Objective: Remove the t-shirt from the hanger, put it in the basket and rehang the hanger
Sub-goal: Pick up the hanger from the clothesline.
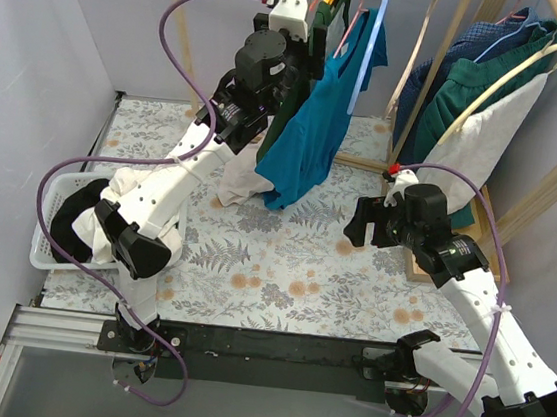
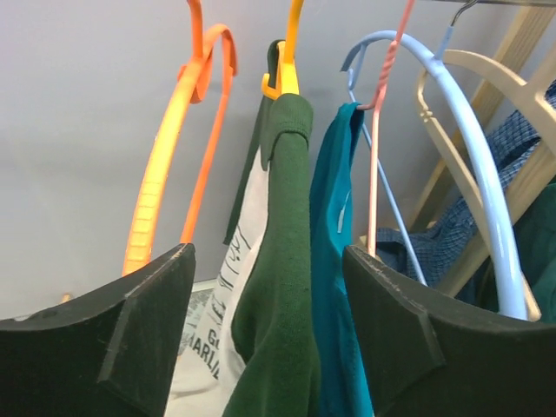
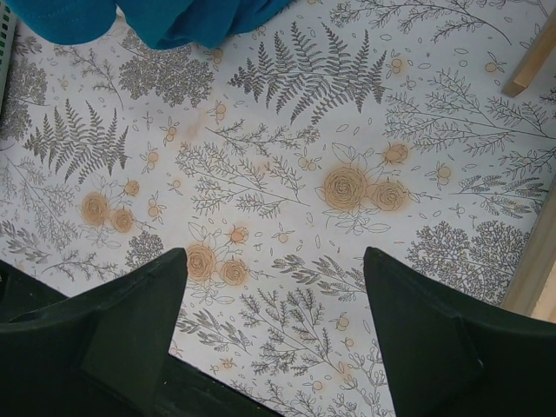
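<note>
**Left tool open around the dark green t-shirt on the rail**

We see the left tool [image 2: 268,252] raised among the hanging clothes. Its jaws stand wide apart and grip nothing. The dark green t-shirt [image 2: 278,287] hangs between its two fingers, and we cannot tell from the wrist view whether either finger touches the cloth. The shirt is on the yellow hanger [image 2: 287,52], its shoulder draped over the hanger's arm.

Just left of the green sleeve hangs the same shirt's white part [image 2: 234,261] with dark print. The letters look to us like "MARIA", but a finger cuts the word off and the rest is too small to read. On the right, a teal t-shirt [image 2: 334,287] hangs from a pink hanger [image 2: 374,191], close against the green one. A bare orange hanger [image 2: 165,156] hangs further left.

The right tool [image 3: 274,254] hovers low over the fern-and-rose printed desk [image 3: 287,104], jaws wide open and empty, with the teal hem at the top of its view.
</note>
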### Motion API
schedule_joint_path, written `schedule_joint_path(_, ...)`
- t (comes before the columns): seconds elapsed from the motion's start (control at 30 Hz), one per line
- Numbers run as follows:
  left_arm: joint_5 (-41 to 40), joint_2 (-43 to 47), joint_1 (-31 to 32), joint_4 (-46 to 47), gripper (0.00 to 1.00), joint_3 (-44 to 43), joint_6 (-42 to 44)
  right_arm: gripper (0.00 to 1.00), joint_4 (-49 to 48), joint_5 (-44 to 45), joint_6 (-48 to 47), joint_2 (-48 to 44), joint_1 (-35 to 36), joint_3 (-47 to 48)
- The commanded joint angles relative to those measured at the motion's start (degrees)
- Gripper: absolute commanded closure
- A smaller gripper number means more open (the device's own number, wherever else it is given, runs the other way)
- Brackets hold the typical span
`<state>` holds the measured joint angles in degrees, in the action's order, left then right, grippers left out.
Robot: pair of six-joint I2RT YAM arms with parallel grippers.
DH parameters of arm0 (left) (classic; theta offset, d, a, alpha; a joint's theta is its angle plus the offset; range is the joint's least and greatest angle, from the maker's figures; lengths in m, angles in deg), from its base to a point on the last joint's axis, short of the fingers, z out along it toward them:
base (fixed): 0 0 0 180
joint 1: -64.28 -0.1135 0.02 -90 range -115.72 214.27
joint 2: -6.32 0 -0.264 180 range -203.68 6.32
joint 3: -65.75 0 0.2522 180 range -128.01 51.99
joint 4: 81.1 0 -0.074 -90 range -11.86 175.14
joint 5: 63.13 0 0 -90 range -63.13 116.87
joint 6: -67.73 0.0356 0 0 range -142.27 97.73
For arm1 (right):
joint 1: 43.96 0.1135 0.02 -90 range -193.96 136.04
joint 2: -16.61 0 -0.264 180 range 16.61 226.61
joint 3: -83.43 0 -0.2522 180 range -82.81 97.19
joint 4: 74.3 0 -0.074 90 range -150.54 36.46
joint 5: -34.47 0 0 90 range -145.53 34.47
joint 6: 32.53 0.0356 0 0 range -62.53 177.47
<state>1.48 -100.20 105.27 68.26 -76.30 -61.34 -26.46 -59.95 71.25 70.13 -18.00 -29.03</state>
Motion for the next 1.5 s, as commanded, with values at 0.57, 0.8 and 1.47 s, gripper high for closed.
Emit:
schedule_joint_path(0.57, -1.33, -1.76, 0.05, -8.16, 0.59, -5.57, 3.04, 0.11, -1.57, 2.49, 1.69, -2.45, 0.24, -1.13)
schedule_joint_path(0.8, -1.07, -1.59, 0.05, -6.32, 0.93, -5.48, 2.59, 0.12, -1.13, 2.84, 1.60, -2.89, 0.32, -1.13)
schedule_joint_path(1.47, 1.39, 1.40, 0.05, 7.65, 1.00, -8.99, 4.96, 0.12, -0.69, 2.76, 1.86, -2.45, 0.24, -1.57)
